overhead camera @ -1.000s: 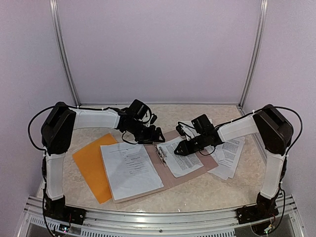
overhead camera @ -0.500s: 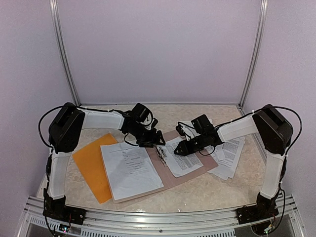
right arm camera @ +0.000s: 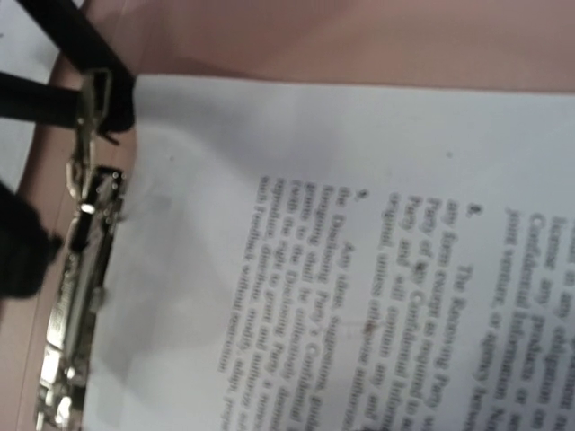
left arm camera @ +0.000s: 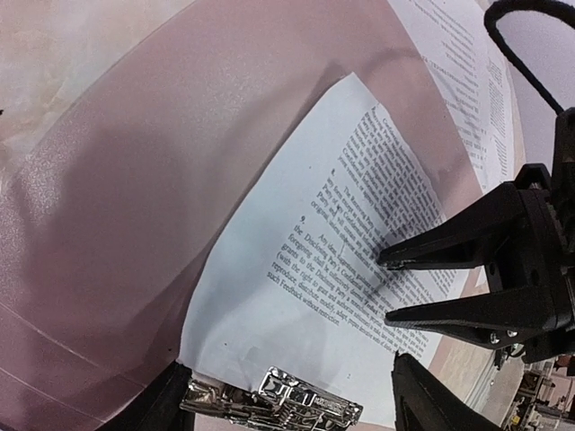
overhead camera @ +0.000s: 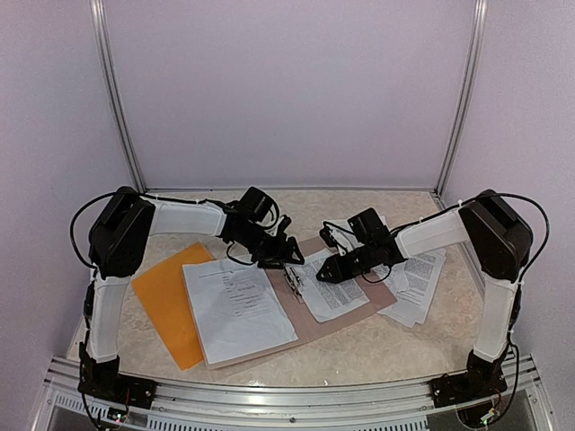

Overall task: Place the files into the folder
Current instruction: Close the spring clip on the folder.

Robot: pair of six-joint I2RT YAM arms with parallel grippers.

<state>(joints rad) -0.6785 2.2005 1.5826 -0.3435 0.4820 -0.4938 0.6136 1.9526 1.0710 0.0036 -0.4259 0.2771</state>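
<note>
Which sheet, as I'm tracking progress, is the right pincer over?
The middle sheet on the clipboard, right of the metal clip; the big sheet lies left of it, the pile farther right.

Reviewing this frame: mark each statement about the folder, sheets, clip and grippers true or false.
1. The orange folder lies partly under a white sheet. True.
2. The metal clip on the clipboard pins a printed sheet. True.
3. The right gripper is shut on the metal clip. False: its jaws stand apart over the printed sheet's text.
4. The left gripper hovers over the orange folder. False: its open fingers straddle the metal clip.
</note>
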